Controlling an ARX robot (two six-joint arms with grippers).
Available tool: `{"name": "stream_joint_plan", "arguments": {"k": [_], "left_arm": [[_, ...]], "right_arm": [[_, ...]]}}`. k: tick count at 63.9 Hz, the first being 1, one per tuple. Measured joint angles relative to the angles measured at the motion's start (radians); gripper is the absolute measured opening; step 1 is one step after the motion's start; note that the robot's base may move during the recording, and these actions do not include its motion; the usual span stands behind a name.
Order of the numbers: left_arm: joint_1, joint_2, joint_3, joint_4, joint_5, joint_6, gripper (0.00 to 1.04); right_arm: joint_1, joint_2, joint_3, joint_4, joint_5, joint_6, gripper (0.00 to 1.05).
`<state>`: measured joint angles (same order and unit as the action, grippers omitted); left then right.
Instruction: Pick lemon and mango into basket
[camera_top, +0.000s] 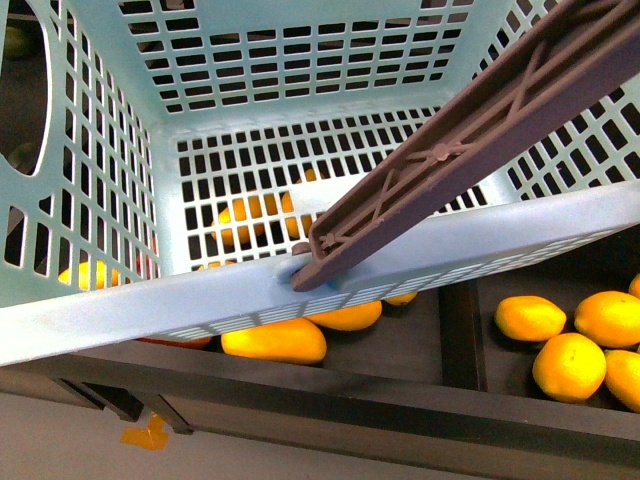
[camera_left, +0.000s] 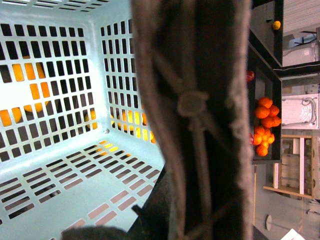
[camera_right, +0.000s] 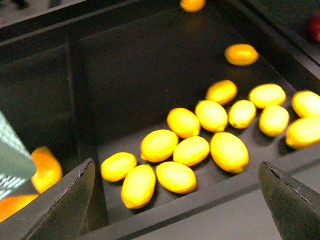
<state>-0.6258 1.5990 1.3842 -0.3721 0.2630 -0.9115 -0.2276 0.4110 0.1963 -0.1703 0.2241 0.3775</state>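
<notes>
Hovering the right gripper (camera_right: 176, 167), jaws apart, above the lemons (camera_right: 159, 145) with the basket (camera_top: 110, 308) empty, we reckon descending on one comes next; the left gripper's state we cannot tell.

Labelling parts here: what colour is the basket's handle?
Brown; the handle crosses the light teal basket, clearest in the front view.

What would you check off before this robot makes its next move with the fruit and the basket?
1. Right gripper open: ok.
2. Yellow oval lemons lie below it in the dark bin: ok.
3. Light teal slotted plastic basket empty: ok.
4. Brown basket handle clear of opening: not ok, it crosses it.
5. Long smooth orange-yellow mango reachable: cannot tell, basket rim overlaps it.
</notes>
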Motion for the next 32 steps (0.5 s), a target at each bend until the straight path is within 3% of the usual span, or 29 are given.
{"name": "stream_joint_plan", "arguments": {"k": [6,14,21,32], "left_arm": [[-0.003,0.0,0.0,0.0,-0.001,0.001,0.05],[0.0,0.0,0.0,0.0,-0.007,0.0,0.05],[0.0,0.0,0.0,0.0,-0.013,0.002,0.05],[-0.001,0.0,0.0,0.0,-0.002,0.001,0.05]], "right_arm": [[-0.125,0.158,0.01,0.122,-0.061,0.022,0.96],[-0.216,0.499,0.042,0.349,-0.07,0.032,0.96],[-0.222,0.801,0.116,0.514,-0.007,0.025,0.96],[-0.177,1.169,0.245,0.628,0.016,-0.055,0.96]]}}
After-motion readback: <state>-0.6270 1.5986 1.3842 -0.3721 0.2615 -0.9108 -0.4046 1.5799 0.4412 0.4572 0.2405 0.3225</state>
